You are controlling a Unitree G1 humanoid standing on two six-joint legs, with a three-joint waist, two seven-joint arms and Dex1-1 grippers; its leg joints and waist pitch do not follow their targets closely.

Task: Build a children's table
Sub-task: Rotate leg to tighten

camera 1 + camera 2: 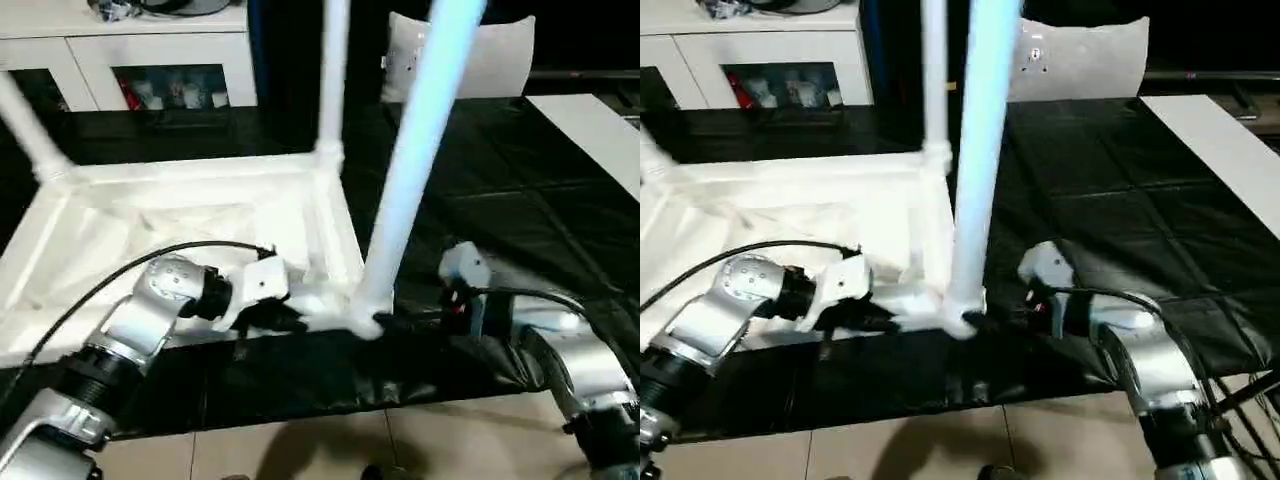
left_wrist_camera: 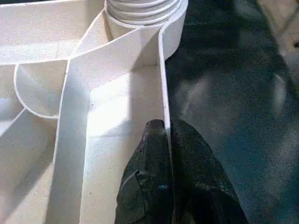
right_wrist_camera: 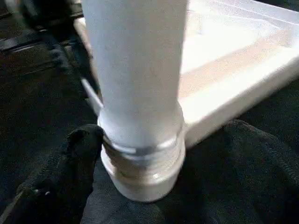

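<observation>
The white children's table top lies upside down on a black mat, ribbed underside up. Three legs stand in its corner sockets: one at the far left, one at the far right, and a thick one at the near right. My left gripper is shut on the top's thin rim wall, just beside the near right socket. My right gripper stands open around the base of the near right leg, one finger close against its collar and the other apart from it.
A white cabinet stands at the back left and a grey-white panel at the back. The black mat extends right to a white board. Tiled floor lies in front. A black cable loops over my left forearm.
</observation>
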